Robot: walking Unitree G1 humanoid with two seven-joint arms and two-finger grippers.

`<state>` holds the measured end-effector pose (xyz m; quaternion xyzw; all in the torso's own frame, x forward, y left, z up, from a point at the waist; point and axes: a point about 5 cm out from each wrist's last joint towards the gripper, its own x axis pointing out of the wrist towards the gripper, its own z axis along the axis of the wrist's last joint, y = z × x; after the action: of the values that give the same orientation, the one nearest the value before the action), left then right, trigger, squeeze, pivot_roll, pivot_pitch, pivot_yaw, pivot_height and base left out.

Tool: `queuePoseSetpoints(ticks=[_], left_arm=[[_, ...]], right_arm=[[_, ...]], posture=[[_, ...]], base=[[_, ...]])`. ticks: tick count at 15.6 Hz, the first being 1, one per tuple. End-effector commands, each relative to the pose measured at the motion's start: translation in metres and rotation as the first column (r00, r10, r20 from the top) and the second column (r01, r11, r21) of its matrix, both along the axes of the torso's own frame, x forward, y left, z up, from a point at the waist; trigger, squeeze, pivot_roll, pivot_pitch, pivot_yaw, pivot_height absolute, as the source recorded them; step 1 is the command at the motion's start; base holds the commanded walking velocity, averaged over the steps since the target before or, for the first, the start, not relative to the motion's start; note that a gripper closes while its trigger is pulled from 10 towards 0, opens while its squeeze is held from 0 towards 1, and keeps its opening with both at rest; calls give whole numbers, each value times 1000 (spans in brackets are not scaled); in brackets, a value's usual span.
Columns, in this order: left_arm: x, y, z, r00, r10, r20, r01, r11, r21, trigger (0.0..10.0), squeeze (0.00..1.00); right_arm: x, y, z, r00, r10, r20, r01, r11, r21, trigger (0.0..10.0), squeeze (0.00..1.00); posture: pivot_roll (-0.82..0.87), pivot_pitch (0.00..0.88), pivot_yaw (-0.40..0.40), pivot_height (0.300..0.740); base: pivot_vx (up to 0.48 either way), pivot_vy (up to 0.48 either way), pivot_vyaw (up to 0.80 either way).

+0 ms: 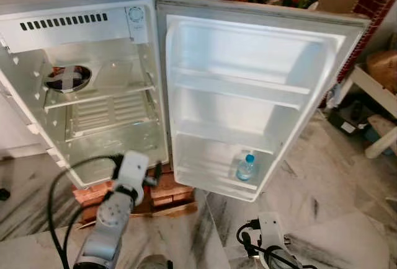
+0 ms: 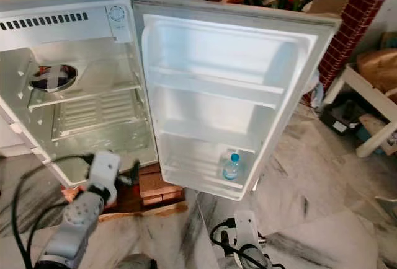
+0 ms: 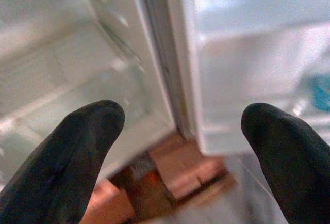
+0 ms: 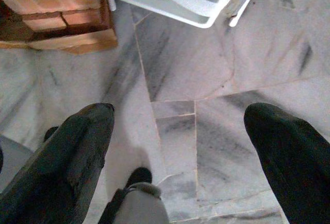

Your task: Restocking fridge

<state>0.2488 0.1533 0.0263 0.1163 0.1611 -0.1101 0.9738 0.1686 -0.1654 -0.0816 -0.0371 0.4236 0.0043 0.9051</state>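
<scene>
Your fridge (image 1: 93,95) stands open on bricks (image 1: 167,191), its door (image 1: 260,95) swung wide toward the right. A metal bowl (image 1: 67,78) sits on the upper shelf inside. A water bottle (image 1: 246,167) stands upright in the door's bottom rack. Your left pincer (image 3: 180,146) hangs before the cabinet's lower edge, fingers spread wide, gripping nothing. Right pincer (image 4: 180,146) low over marble floor (image 4: 206,79), likewise wide, empty.

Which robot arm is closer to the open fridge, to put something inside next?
Probably the left. The left pincer is raised at the fridge's lower front edge, open and empty, pointing inside. The right pincer hangs low, open, pointing at the marble floor.
</scene>
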Motion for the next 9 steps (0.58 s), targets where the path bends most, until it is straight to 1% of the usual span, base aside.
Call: queuePoseSetpoints(ticks=[1, 2, 3, 5, 6, 7, 8, 9], left_arm=[[0, -1, -4, 999, -25, -37, 25, 1000, -9, 10000, 0], [1, -2, -6, 998, -36, -47, 35, 999, -10, 10000, 0], [-2, -2, -14, 993, -54, -103, 56, 998, 11, 10000, 0], [-1, -3, -14, 992, -62, -105, 64, 998, 8, 10000, 0], [-2, -6, -18, 987, -83, -138, 83, 997, -6, 10000, 0], [-3, -9, -21, 982, -95, -164, 93, 995, -22, 10000, 0], [-8, -13, -31, 961, -107, -255, 98, 994, -49, 10000, 0], [-10, -13, -36, 948, -110, -298, 103, 994, -39, 10000, 0]], right_arm=[[131, -14, 149, 687, 49, 725, -13, 998, -55, 10000, 0], [128, -16, 137, 724, 42, 688, -8, 999, -53, 10000, 0], [124, -17, 121, 775, 21, 632, 3, 999, -37, 10000, 0], [121, -15, 112, 804, 26, 594, -6, 999, -36, 10000, 0], [115, -9, 96, 854, 66, 515, -34, 997, -70, 10000, 0], [112, -8, 89, 873, 74, 481, -40, 996, -80, 10000, 0], [105, -4, 73, 920, 106, 377, -66, 991, -118, 10000, 0], [105, -4, 71, 929, 107, 354, -66, 990, -125, 10000, 0]], posture=[[141, 0, -43, 740], [140, 0, -44, 740], [139, 0, -44, 740], [134, 0, -43, 740], [131, 0, -40, 740], [128, 0, -42, 740], [131, 0, -43, 740], [131, 0, -43, 740]], base=[[0, 0, 0], [0, 0, 0], [0, 0, 0], [0, 0, 0], [0, 0, 0], [0, 0, 0], [0, 0, 0], [0, 0, 0]])
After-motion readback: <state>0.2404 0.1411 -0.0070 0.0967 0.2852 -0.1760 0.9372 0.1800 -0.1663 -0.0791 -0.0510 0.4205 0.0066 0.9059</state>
